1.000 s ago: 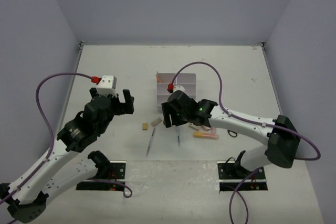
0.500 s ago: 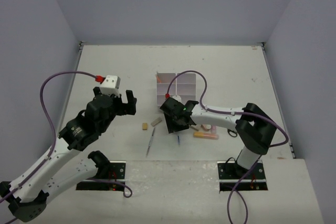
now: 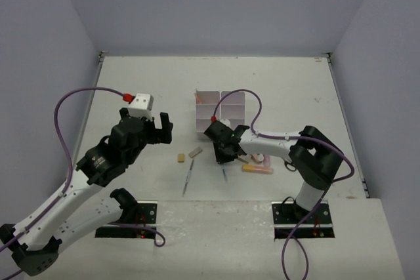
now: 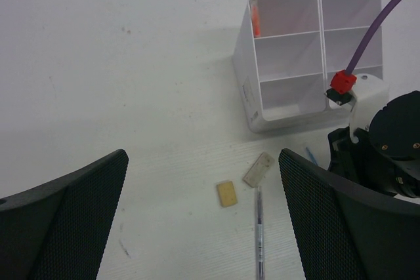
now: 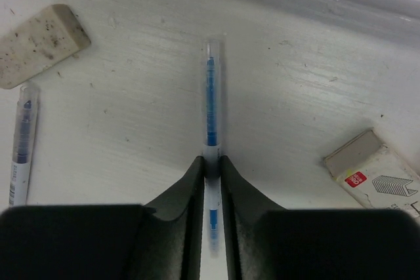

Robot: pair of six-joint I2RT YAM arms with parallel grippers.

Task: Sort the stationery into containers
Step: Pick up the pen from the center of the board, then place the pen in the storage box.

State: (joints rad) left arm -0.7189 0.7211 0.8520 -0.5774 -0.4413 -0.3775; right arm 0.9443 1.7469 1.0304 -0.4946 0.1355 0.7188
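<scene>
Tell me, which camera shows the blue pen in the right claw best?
The right wrist view: the blue pen fills the middle, pinched in the right claw. The top view shows only its tip poking out below the claw. The left wrist view shows just a blue sliver.

Boxed in on three sides by plain, pale lavender-grey panels: a back wall (image 3: pixel 216 4), a left wall (image 3: pixel 36 63) slanting outward, a right wall (image 3: pixel 387 57) doing likewise. Floored by a white, matte table (image 3: pixel 282 83), meeting the back wall along a thin, straight seam. Up close, marked with fine brushed lines, small dark specks and faint scuffs. Finished along the near edge with a rougher, mottled strip (image 3: pixel 216 227). Lit softly and evenly from above, with only weak, blurred shadows.
</scene>
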